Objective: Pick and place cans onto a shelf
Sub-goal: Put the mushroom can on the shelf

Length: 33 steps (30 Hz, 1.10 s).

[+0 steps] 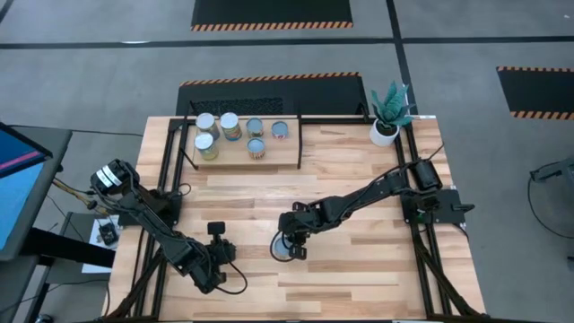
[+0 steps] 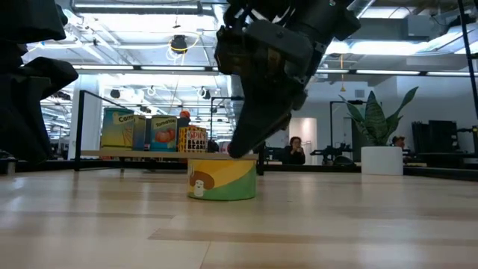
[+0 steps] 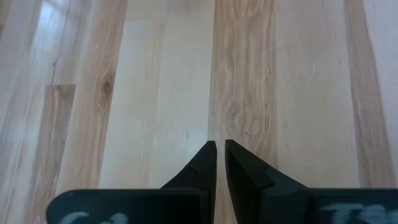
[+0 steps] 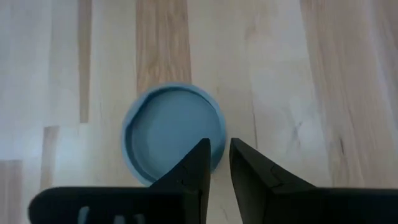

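Observation:
One can (image 1: 282,248) stands upright on the table's middle, with a blue round top (image 4: 171,127) and a yellow-green mushroom label (image 2: 221,181). My right gripper (image 4: 219,144) hovers right over the can's top edge, pointing down, its fingers nearly together; it also shows in the high view (image 1: 292,245) and the low view (image 2: 239,149). Several other cans (image 1: 231,135) stand on the light-wood shelf (image 1: 289,154) at the far left. My left gripper (image 3: 220,146) is shut and empty over bare planks, near the front left (image 1: 220,249). My right gripper points down, slanting, with its fingertips (image 2: 237,154) right at the rim of the can's top (image 4: 211,158). I cannot tell whether they touch it. The can stands upright on the table.
A white pot with a green plant (image 1: 387,117) stands at the table's far right corner. Black rails frame the shelf (image 1: 242,112). Bare planks lie between the can and the shelf (image 1: 296,193). A person sits in the room behind (image 2: 296,149).

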### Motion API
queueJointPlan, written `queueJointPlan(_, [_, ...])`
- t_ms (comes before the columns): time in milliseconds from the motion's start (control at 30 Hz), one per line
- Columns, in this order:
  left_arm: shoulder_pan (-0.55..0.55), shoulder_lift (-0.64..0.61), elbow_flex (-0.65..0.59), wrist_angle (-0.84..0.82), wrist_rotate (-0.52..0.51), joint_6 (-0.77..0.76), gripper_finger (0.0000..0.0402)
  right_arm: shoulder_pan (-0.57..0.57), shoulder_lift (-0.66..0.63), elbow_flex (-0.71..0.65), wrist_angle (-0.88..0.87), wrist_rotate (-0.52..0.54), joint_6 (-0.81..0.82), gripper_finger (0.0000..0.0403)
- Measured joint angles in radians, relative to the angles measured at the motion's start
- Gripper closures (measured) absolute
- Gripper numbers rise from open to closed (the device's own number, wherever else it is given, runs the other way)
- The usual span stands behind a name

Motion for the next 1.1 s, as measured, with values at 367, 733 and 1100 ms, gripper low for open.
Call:
queueJointPlan(367, [0.0, 0.0, 0.0, 0.0, -0.005, 0.0, 0.0379, 0.0, 0.023, 0.001, 0.037, 0.004, 0.0, 0.0315])
queueJointPlan(733, [0.0, 0.0, 0.0, 0.003, -0.006, 0.005, 0.0379, -0.006, 0.058, 0.003, 0.055, 0.0, 0.052, 0.0322])
queueJointPlan(1100, [0.0, 0.0, 0.0, 0.004, -0.012, 0.02, 0.0379, -0.04, 0.054, 0.002, 0.054, 0.001, 0.06, 0.0386])
